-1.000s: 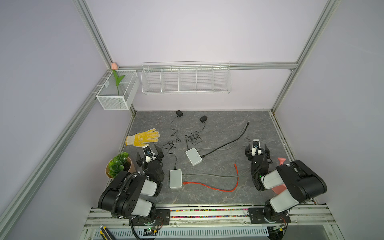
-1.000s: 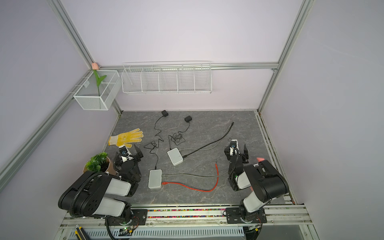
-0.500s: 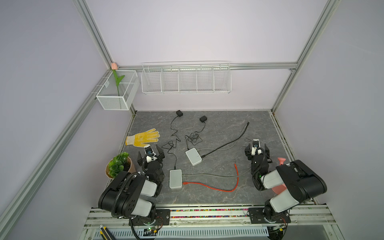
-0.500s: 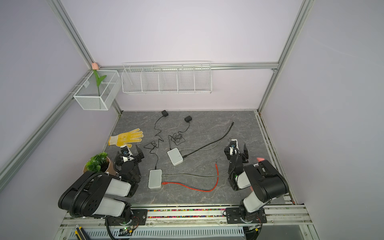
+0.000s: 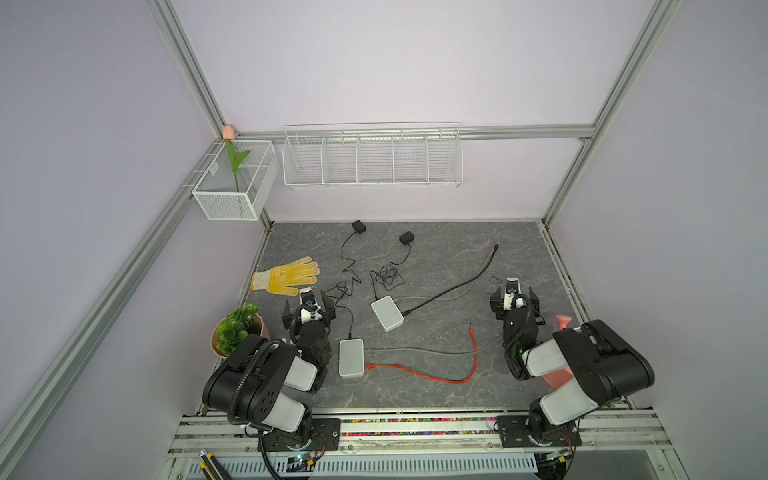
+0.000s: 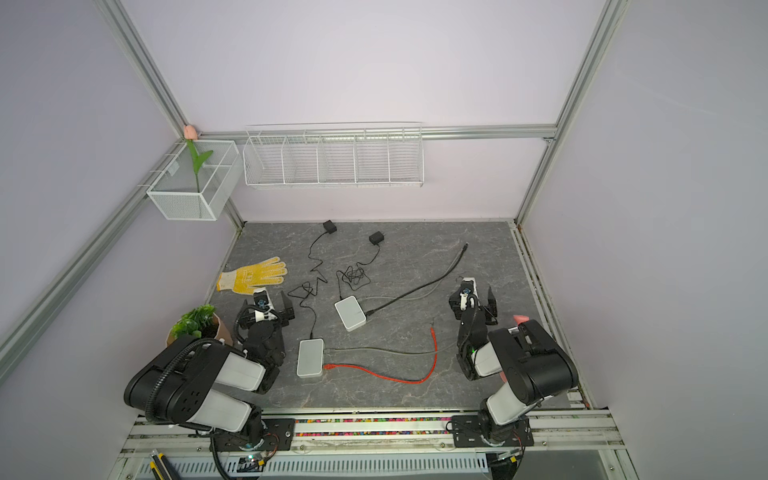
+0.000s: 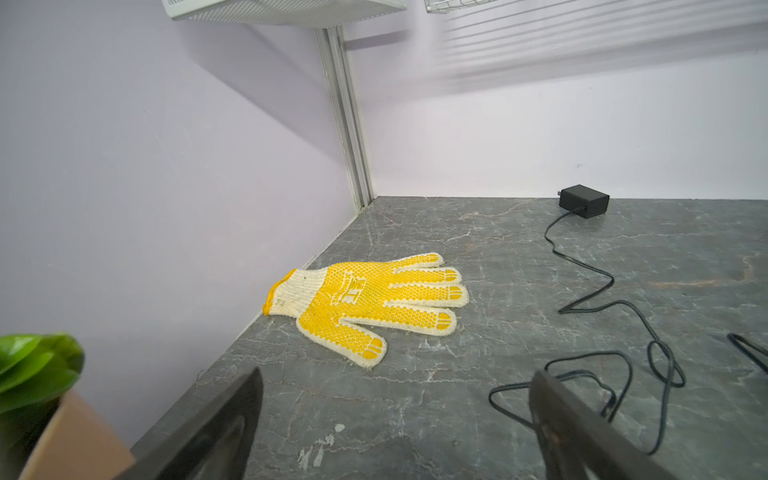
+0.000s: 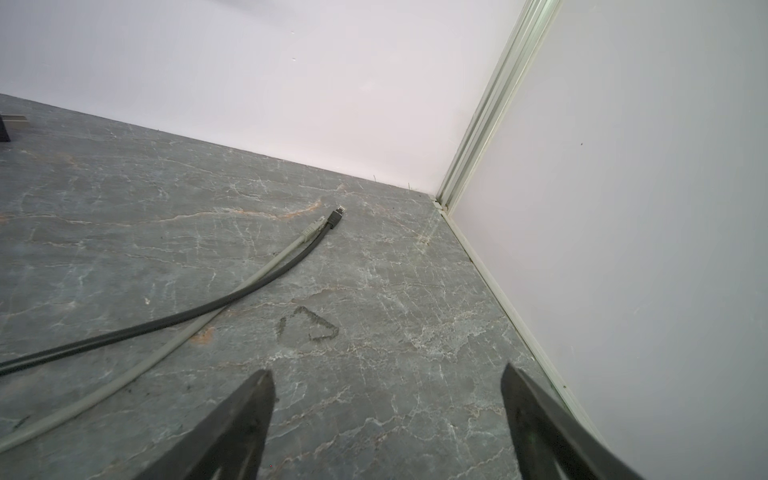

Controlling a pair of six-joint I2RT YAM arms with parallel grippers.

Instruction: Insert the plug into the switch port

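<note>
Left gripper (image 5: pixel 307 306): black parallel jaws held wide apart, nothing between them, low over the left side of the grey marbled tabletop (image 5: pixel 440 270). Right gripper (image 5: pixel 514 298): same build, jaws likewise spread and empty, at the table's right side. Near white rectangular switch box (image 5: pixel 351 357): flat, rounded corners, lying just beside the left arm. Red network cable (image 5: pixel 415 374): one end meets that box's right edge; whether it is seated in a port cannot be told. The line curves across the table and turns up to its free red plug (image 5: pixel 471 331), which lies loose between the box and the right arm, nearer the arm, touching neither. Far white rectangular switch box (image 5: pixel 386 312): mid-table, set at an angle. A black cable (image 5: pixel 457 286) and a pale grey cable (image 8: pixel 305 237) run from it side by side, their small plugs lying loose ahead of the right gripper. Yellow-dotted knitted work glove (image 7: pixel 374 299): flat, ahead of the left gripper. Compared with a second ago: the left arm has moved a little to the right; the right arm, boxes, cables and plugs all lie where they did.
</note>
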